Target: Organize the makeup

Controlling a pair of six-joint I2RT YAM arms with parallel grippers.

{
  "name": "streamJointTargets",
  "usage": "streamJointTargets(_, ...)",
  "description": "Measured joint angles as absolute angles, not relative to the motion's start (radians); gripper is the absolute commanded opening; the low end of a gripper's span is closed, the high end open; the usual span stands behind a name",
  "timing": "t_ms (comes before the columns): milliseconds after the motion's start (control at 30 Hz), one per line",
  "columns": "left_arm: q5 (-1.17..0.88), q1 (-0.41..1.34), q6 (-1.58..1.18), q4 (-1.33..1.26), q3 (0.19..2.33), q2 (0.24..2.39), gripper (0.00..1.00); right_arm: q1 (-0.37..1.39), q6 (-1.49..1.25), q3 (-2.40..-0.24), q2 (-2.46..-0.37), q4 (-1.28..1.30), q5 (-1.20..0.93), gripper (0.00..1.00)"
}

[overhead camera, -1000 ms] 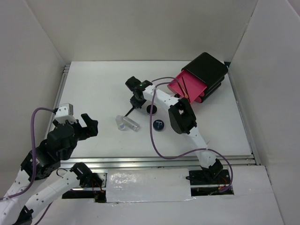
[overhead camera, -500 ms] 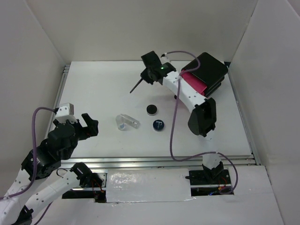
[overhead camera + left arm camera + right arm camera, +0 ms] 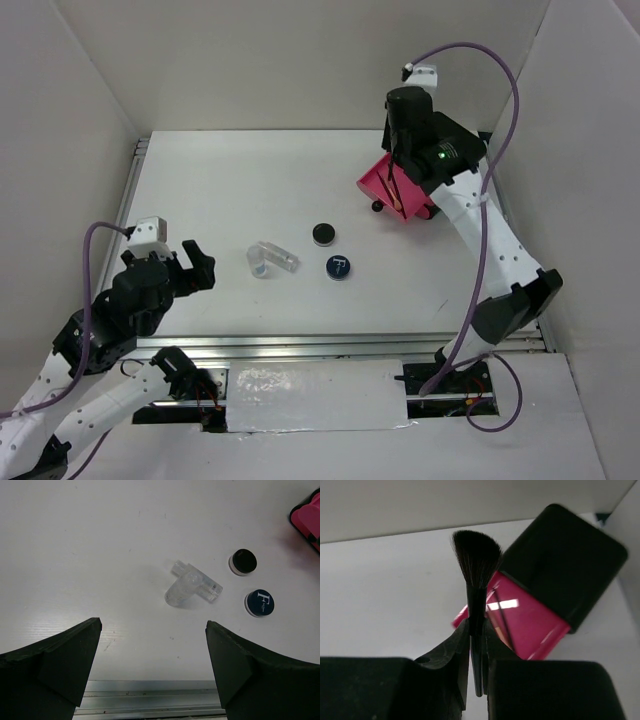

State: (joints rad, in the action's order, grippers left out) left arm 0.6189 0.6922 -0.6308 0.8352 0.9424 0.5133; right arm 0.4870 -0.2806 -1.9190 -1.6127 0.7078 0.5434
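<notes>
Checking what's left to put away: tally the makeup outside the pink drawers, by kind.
Round compacts: 2, the black compact and the dark-blue compact.
Clear containers: 2, the tube and the shorter vial, touching.
Brushes: 1, the brush, clamped in the right gripper.
Total: 5.

Top external: fixed high behind the arm bases, looking down on the whole table (image 3: 200,180). Left wrist: at the near edge, angled down and forward; shares vial (image 3: 192,582), black compact (image 3: 243,561) and blue compact (image 3: 259,602) with top. Right wrist: close to box (image 3: 565,555), looking past its brush (image 3: 476,565); box shared with both.
</notes>
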Motion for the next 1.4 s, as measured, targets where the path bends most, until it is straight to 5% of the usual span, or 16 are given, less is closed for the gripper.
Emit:
streamJointTargets(333, 0.612, 0.697, -0.630, 0.834, 0.942, 0.543, 0.99, 0.406, 0.048, -1.653, -1.616, 0.505, 0.646, 0.00)
streamJointTargets(733, 0.612, 0.699, -0.630, 0.833, 0.942, 0.546, 0.99, 0.387, 0.058, -1.561, -1.684, 0.450, 0.609, 0.11)
streamJointTargets(867, 0.612, 0.699, -0.630, 0.833, 0.942, 0.546, 0.99, 0.387, 0.018, -1.555, -1.687, 0.451, 0.601, 0.28)
streamJointTargets(1000, 0.612, 0.699, -0.630, 0.833, 0.942, 0.546, 0.99, 0.387, -0.015, -1.525, -1.687, 0.455, 0.599, 0.55)
streamJointTargets(1033, 0.612, 0.699, -0.630, 0.833, 0.942, 0.546, 0.99, 0.387, -0.021, -1.524, -1.689, 0.461, 0.599, 0.66)
streamJointTargets(1067, 0.612, 0.699, -0.630, 0.833, 0.942, 0.546, 0.99, 0.387, -0.027, -1.524, -1.692, 0.463, 0.599, 0.94)
streamJointTargets(1100, 0.612, 0.699, -0.630, 0.833, 0.942, 0.546, 1.00, 0.387, -0.038, -1.525, -1.693, 0.466, 0.599, 1.00)
streamJointTargets(1233, 0.612, 0.702, -0.630, 0.833, 0.942, 0.545, 0.99, 0.391, -0.044, -1.551, -1.693, 0.504, 0.588, 0.89)
streamJointTargets(1267, 0.612, 0.702, -0.631, 0.833, 0.942, 0.545, 0.99, 0.396, -0.049, -1.563, -1.693, 0.514, 0.583, 0.66)
streamJointTargets(1333, 0.612, 0.702, -0.631, 0.833, 0.942, 0.545, 0.99, 0.423, -0.050, -1.585, -1.693, 0.527, 0.570, 0.52)
streamJointTargets(1400, 0.612, 0.703, -0.631, 0.833, 0.942, 0.545, 0.99, 0.474, -0.058, -1.586, -1.687, 0.530, 0.560, 0.50)
